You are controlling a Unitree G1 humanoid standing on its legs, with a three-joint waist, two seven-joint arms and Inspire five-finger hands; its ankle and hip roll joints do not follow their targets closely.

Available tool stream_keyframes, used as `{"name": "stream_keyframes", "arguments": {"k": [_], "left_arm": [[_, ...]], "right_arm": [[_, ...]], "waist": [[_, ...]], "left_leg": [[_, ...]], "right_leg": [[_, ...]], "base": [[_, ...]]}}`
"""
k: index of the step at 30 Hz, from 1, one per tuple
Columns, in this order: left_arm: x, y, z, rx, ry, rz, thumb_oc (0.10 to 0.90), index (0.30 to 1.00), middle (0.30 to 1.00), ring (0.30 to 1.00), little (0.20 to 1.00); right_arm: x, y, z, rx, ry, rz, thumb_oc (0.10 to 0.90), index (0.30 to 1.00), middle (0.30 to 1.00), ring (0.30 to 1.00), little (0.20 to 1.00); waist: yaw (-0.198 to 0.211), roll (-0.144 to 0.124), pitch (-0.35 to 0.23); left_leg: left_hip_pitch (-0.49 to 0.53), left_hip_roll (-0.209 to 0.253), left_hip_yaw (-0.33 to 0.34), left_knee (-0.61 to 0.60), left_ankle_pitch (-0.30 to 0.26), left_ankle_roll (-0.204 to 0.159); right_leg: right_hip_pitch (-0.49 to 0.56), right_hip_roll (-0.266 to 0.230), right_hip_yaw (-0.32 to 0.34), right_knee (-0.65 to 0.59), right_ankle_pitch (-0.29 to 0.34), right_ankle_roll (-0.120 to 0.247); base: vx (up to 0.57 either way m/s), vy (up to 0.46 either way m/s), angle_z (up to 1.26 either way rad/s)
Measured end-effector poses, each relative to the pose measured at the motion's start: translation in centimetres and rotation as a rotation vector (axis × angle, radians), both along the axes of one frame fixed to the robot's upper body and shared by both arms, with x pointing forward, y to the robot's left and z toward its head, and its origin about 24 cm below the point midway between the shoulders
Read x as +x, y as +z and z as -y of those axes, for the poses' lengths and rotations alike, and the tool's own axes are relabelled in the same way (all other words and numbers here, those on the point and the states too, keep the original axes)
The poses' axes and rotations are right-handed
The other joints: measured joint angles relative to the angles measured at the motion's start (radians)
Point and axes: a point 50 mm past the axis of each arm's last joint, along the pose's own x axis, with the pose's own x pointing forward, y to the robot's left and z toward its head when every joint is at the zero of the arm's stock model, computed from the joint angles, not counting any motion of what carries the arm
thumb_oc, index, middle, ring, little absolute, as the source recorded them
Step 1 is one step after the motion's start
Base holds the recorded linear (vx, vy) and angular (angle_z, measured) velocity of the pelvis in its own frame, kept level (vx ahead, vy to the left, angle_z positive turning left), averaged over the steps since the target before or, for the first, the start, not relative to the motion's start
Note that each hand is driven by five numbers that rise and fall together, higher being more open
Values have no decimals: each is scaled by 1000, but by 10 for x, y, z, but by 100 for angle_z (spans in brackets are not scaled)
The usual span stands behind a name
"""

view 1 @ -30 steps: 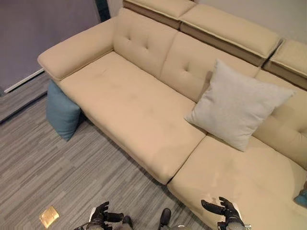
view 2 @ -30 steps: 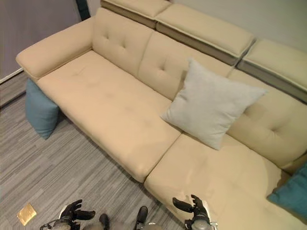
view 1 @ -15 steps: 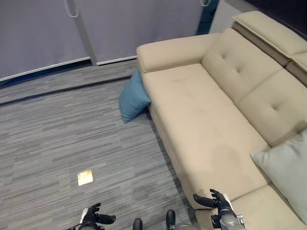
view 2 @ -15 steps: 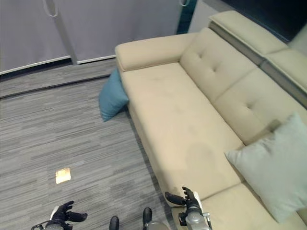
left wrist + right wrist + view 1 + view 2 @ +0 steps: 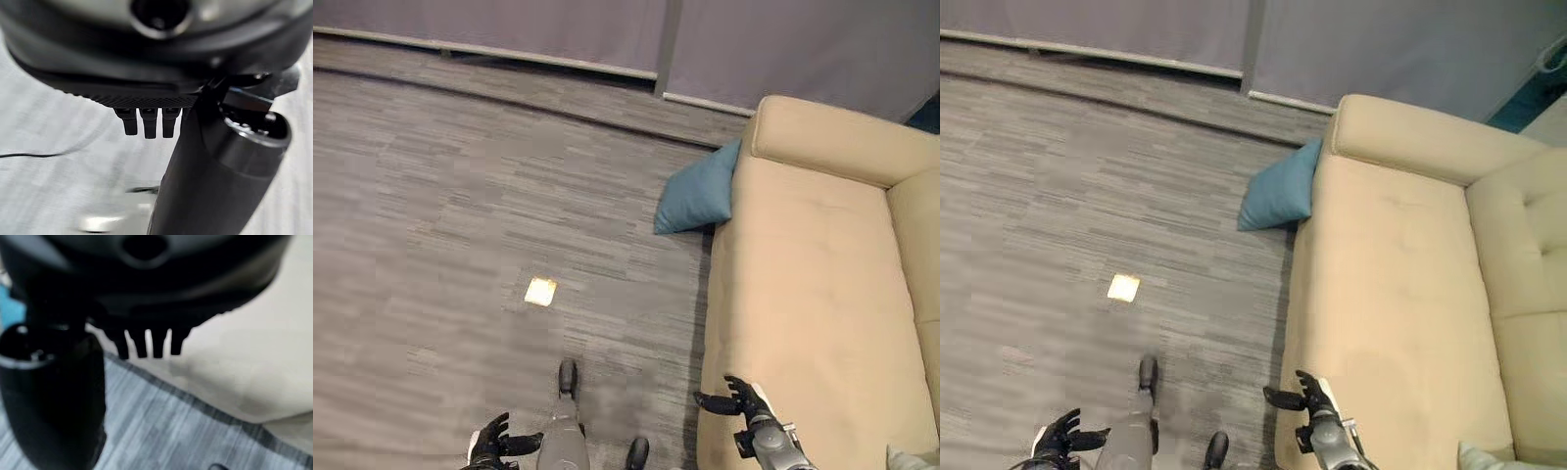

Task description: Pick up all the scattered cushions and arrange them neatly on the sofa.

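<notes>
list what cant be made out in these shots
- Teal cushion: its far side is tucked behind the sofa arm in both eye views.
- Grey cushion: cut off by the bottom edge, only a corner visible.
- Small yellow patch on the floor: too small to identify.

A teal cushion [image 5: 693, 192] stands tilted on the floor [image 5: 460, 196], leaning against the end of the beige sofa [image 5: 813, 284], at one o'clock in the head views.
</notes>
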Motion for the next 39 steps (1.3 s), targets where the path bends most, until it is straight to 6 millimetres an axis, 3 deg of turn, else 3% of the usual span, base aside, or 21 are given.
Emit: {"name": "stream_keyframes", "arguments": {"k": [1,3,4,6,7,9,11,14,16,18,20,21,23,25,27,29,31,35,36,37,39], "left_arm": [[9,3,0,3,-3,22,800,900,900,900,900],[34,15,-1,20,-40,105,800,900,900,900,900],[48,23,-2,38,-79,153,800,900,900,900,900],[69,35,2,50,-124,220,800,900,900,900,900],[72,37,3,51,-133,231,800,900,900,900,900],[71,35,7,48,-152,226,800,900,900,900,900],[72,36,9,41,-157,232,800,900,900,900,900],[67,34,7,44,-152,213,800,900,900,900,900],[59,29,10,35,-168,188,800,900,900,900,900],[44,20,26,-9,-210,160,800,900,900,900,900],[43,21,36,-34,-235,185,800,900,900,900,900],[44,22,38,-36,-245,193,800,900,900,900,900],[48,25,39,-41,-255,207,800,900,900,900,900],[57,29,35,-38,-240,235,800,900,900,900,900],[63,32,35,-37,-241,249,800,900,900,900,900],[62,31,36,-42,-243,247,800,900,900,900,900],[57,29,35,-44,-240,231,800,900,900,900,900],[52,26,34,-46,-237,217,800,900,900,900,900],[47,24,34,-45,-230,203,800,900,900,900,900],[30,17,36,-61,-217,160,800,900,900,900,900],[35,21,28,-31,-225,173,800,900,900,900,900]], "right_arm": [[-3,-1,-1,1,3,-9,800,900,900,900,900],[-7,0,-8,12,38,7,800,900,900,900,900],[-6,0,-13,14,64,7,800,900,900,900,900],[4,8,-22,43,93,64,800,900,900,900,900],[5,8,-25,54,101,67,800,900,900,900,900],[15,14,-29,59,120,101,800,900,900,900,900],[17,15,-29,59,125,113,800,900,900,900,900],[12,13,-26,59,113,102,800,900,900,900,900],[-1,7,-21,53,90,63,800,900,900,900,900],[-25,-3,-7,34,40,-11,800,900,900,900,900],[-32,-4,-1,24,22,-25,800,900,900,900,900],[-33,-4,0,24,14,-24,800,900,900,900,900],[-21,1,0,24,11,10,800,900,900,900,900],[8,13,-3,30,30,100,800,900,900,900,900],[15,16,-5,31,41,117,800,900,900,900,900],[16,16,-5,27,45,113,800,900,900,900,900],[12,14,-6,26,45,95,800,900,900,900,900],[0,6,-2,16,32,39,800,900,900,900,900],[-4,3,-2,11,37,18,800,900,900,900,900],[-14,0,4,-2,31,-8,800,900,900,900,900],[-28,-8,-3,20,23,-48,800,900,900,900,900]], "waist": [[-13,-3,-1],[-67,3,-5],[-77,-2,-11],[-92,19,1],[-92,29,5],[-98,72,0],[-133,67,-9],[-141,42,-25],[-159,16,-35],[-173,44,-41],[-163,58,-51],[-165,57,-52],[-164,53,-49],[-166,13,-30],[-158,-4,-20],[-160,-13,-16],[-153,-14,-13],[-124,-7,-14],[-105,7,-18],[-114,63,-47],[-114,18,-63]], "left_leg": [[27,-22,15,-1,49,33],[98,-77,29,2,6,102],[121,-113,24,3,-26,130],[166,-137,18,3,-58,157],[189,-138,18,3,-63,154],[241,-124,-4,3,-116,124],[295,-145,-12,3,-155,96],[327,-169,-47,5,-223,90],[389,-193,-68,4,-227,88],[472,-171,-117,41,-243,60],[436,-156,-117,163,-249,20],[392,-152,-117,262,-270,-25],[314,-139,-114,418,-268,-70],[165,-132,-91,610,-280,-82],[71,-114,-72,624,-285,-72],[9,-83,-28,481,-278,-54],[-4,-63,-13,269,-223,-40],[-37,-41,-41,119,-105,-60],[-28,-35,-73,96,-78,-43],[23,-20,-91,71,51,21],[59,-94,-74,39,7,56]], "right_leg": [[-27,-38,8,106,-36,29],[-226,-155,10,615,-69,80],[-316,-203,27,781,-77,91],[-427,-204,53,882,-82,86],[-442,-191,47,860,-82,86],[-457,-122,-18,609,-77,79],[-520,-68,-48,453,-24,49],[-578,-25,-42,306,45,83],[-556,-12,-46,224,111,20],[-449,-3,-31,202,242,-80],[-394,11,-35,176,230,-127],[-361,11,-37,142,234,-147],[-314,21,-28,94,221,-164],[-214,24,12,15,195,-181],[-180,21,15,-7,207,-168],[-140,20,26,-31,191,-159],[-104,21,40,-31,169,-134],[-59,24,70,-31,129,-101],[-34,27,97,-31,108,-77],[7,48,112,-24,57,-19],[3,-35,96,25,6,28]], "base": [[185,270,-83],[262,301,-24],[300,240,18],[371,128,15],[306,56,-7],[198,5,0],[507,-11,63],[370,-19,55],[374,-62,78],[364,-114,87],[189,-107,40],[180,-114,11],[162,-75,-6],[256,-78,-35],[191,-8,-28],[200,32,-18],[201,58,-30],[209,99,-26],[260,137,-64],[406,272,-54],[363,299,-3]]}}
